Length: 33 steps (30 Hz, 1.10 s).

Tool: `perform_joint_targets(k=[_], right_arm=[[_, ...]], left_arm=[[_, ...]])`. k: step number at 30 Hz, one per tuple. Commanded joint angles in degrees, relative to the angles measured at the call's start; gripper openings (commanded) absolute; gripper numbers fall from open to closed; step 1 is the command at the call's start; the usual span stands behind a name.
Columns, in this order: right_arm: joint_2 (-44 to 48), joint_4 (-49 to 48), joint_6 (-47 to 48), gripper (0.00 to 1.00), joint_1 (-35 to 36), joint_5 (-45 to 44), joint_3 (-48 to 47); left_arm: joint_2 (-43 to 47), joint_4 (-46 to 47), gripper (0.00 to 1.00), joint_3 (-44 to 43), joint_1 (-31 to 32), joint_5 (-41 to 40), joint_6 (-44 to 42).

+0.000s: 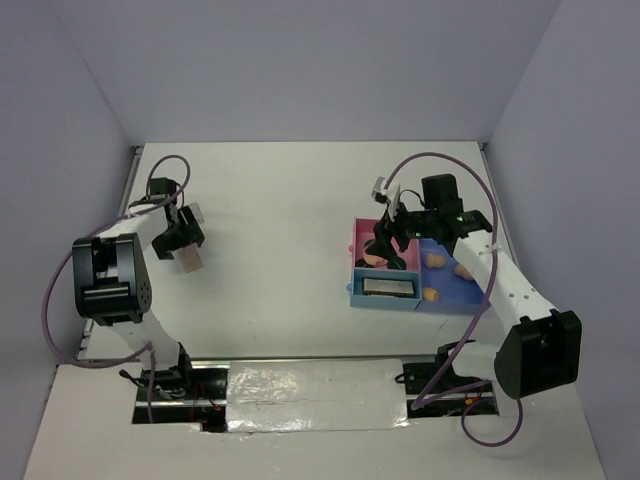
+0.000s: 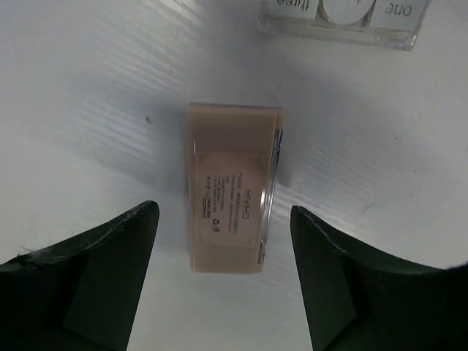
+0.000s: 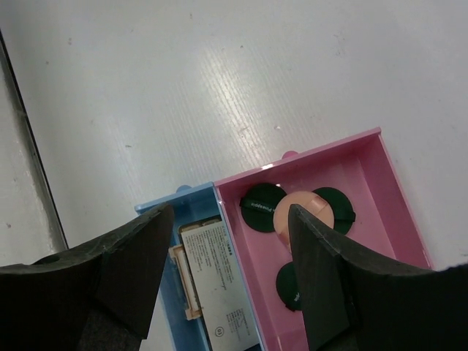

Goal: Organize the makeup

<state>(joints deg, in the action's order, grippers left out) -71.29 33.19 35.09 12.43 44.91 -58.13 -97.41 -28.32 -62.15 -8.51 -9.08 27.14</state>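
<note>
A beige rectangular palette (image 2: 232, 186) lies label up on the white table, between and just ahead of the tips of my open left gripper (image 2: 223, 210). It also shows in the top view (image 1: 190, 262) beside that gripper (image 1: 180, 242). A clear palette (image 2: 340, 18) lies just beyond it. My right gripper (image 3: 230, 212) is open and empty above the tray (image 3: 329, 150). The pink compartment holds three dark green discs (image 3: 262, 207) and a peach pad (image 3: 301, 203). The light blue compartment holds stacked palettes (image 3: 219, 270). Three peach sponges (image 1: 436, 259) lie in the darker blue compartment.
The pink-and-blue tray (image 1: 352, 243) sits at the right of the table, under the right arm. Grey walls enclose the table on three sides. Cables loop from both arms. A taped strip runs along the near edge between the arm bases.
</note>
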Motion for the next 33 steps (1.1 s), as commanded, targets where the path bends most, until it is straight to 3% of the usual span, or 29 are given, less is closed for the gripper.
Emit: perform_joint_targets(k=[1, 7, 15, 19, 20, 25, 29, 33], right_arm=[[2.0, -3.6, -2.3, 0.71, -0.5, 1.7, 0.6], [1.5, -3.7, -2.7, 0.71, -0.6, 2.0, 0.5], [1.1, -3.6, -3.0, 0.71, -2.5, 2.7, -0.1], [1.2, -3.2, -2.8, 0.71, -3.1, 3.4, -0.3], [1.2, -3.0, -2.7, 0.71, -3.2, 3.6, -0.3], [1.3, -1.3, -2.5, 0.71, -3.1, 5.3, -0.4], [-0.4, -1.6, -7.2, 0.64, -2.1, 6.2, -0.3], [-1.3, -5.2, -14.7, 0.56, 0.9, 5.7, 0.6]], left_arm=[[-3.2, -0.3, 0.84, -3.4, -0.6, 0.6, -3.8], [-7.9, -0.5, 0.77, -6.1, -2.2, 3.0, -5.4], [-8.0, 1.5, 0.64, -2.6, -3.0, 4.5, -5.7], [-7.0, 2.5, 0.42, -0.2, -3.0, 5.9, -5.4], [-6.4, 2.6, 0.31, 0.2, -3.0, 6.6, -5.3], [2.8, 4.0, 0.02, 4.3, -2.9, 11.3, -3.1], [15.4, 7.1, 0.00, 9.7, -2.7, 23.0, 1.2], [25.7, 14.7, 0.00, 19.5, -0.4, 32.2, 11.9]])
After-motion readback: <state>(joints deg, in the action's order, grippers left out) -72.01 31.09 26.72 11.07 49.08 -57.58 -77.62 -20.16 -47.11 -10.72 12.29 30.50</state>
